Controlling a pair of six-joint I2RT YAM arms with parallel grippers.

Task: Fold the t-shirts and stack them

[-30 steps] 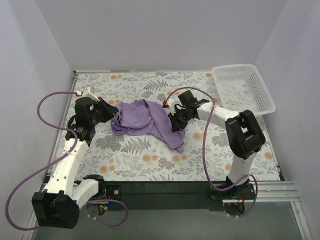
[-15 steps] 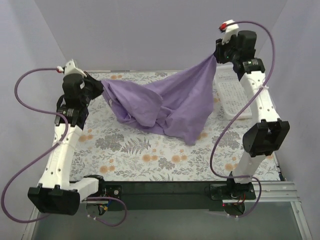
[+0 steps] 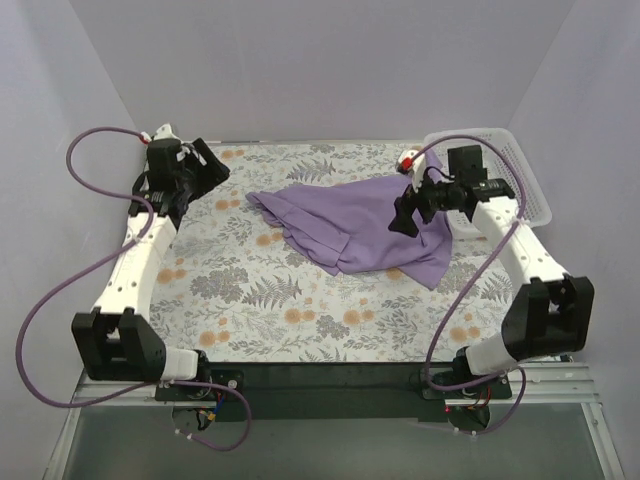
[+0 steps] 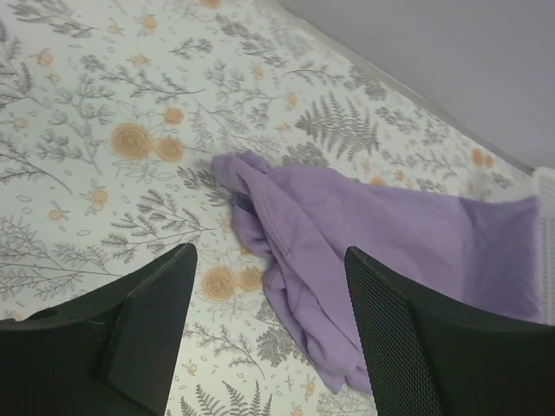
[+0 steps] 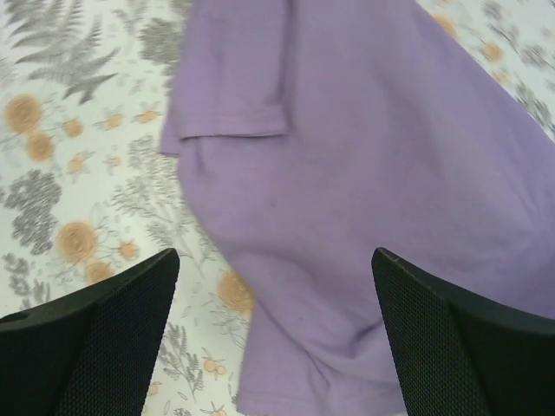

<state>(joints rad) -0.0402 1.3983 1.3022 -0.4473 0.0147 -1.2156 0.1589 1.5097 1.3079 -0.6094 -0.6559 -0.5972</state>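
One lavender t-shirt (image 3: 350, 228) lies loosely spread and wrinkled on the floral table, middle to right, with one sleeve showing in the right wrist view. My left gripper (image 3: 208, 170) hovers at the back left, open and empty, a short way off the t-shirt's left end (image 4: 347, 234). The left gripper (image 4: 269, 256) has table and a cloth edge below its gap. My right gripper (image 3: 405, 215) hangs open well above the t-shirt's right part. In its own view the right gripper (image 5: 275, 256) holds nothing, and the t-shirt (image 5: 347, 147) lies flat beneath.
A white mesh basket (image 3: 492, 180) stands at the back right corner, just behind the right arm. Grey walls close in the table on the left, back and right. Bare floral tabletop (image 3: 300, 310) lies in front of the t-shirt.
Both grippers opened and let go of the t-shirt, which had been stretched in the air between them. It dropped onto the table, and the right arm now hangs well above it.
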